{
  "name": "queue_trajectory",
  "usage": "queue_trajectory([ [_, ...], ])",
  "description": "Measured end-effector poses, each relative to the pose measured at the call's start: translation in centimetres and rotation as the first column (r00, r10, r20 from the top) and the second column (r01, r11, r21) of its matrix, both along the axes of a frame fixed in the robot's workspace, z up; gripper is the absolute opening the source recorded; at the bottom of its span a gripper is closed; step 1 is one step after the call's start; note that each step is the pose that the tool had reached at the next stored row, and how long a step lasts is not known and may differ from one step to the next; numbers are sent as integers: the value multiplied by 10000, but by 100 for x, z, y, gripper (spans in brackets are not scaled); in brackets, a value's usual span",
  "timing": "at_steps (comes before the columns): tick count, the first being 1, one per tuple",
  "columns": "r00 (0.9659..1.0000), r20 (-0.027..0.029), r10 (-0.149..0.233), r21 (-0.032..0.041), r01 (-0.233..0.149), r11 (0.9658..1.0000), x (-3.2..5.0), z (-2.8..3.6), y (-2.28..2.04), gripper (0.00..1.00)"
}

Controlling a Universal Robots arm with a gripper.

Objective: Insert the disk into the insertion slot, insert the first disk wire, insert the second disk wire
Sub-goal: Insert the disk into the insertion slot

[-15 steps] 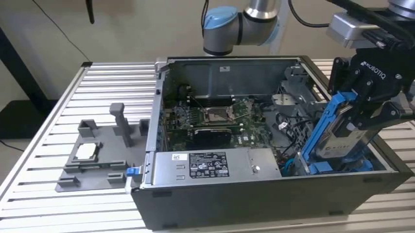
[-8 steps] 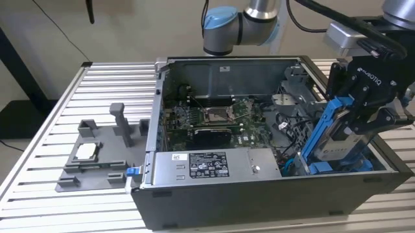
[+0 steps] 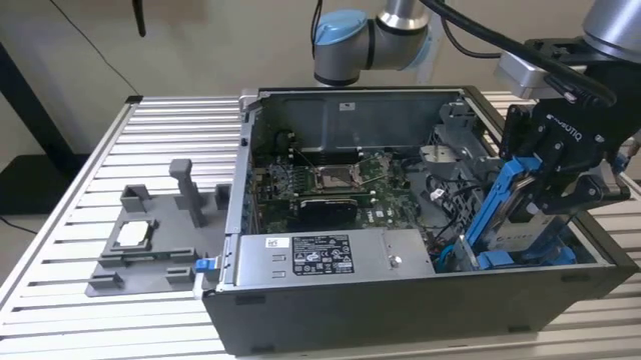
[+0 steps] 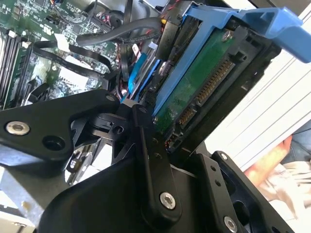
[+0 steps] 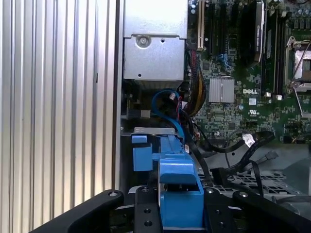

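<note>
My gripper [image 3: 544,201] is shut on the disk [image 3: 518,229], a silver drive in a bright blue frame [image 3: 498,202]. The disk hangs steeply tilted over the front corner of the dark computer case [image 3: 421,315], at the exterior view's right. Its lower end reaches down to the insertion slot [image 3: 483,260], a grey cage with blue bits. In the second wrist view the disk's green underside [image 4: 194,92] and connector show between the black fingers [image 4: 151,160]. In the first wrist view the blue frame [image 5: 180,189] points at the cage [image 5: 153,130]. A blue cable [image 5: 167,104] and black cables [image 5: 233,145] lie loose beside it.
The grey power supply box [image 3: 320,255] fills the case's front beside the cage. The motherboard [image 3: 331,187] lies behind it. A grey plastic fixture with upright posts [image 3: 150,240] stands on the slatted table [image 3: 150,127] at the exterior view's left.
</note>
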State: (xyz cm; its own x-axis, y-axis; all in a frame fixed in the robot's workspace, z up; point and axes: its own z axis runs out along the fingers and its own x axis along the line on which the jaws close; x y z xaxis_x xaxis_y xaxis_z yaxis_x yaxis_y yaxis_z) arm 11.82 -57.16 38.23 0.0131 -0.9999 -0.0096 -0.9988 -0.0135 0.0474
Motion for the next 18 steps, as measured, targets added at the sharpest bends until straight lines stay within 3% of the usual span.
queue_trajectory([
  [4,10000,0,0,11,0,10000,0,0,0,34],
  [5,10000,0,0,14,0,10000,0,0,0,40],
  [11,10000,5,1,20,-1,10000,0,38,0,40],
  [13,9999,108,0,38,0,10000,0,48,0,40],
  [18,9989,463,1,102,-6,9999,0,64,4,40],
])
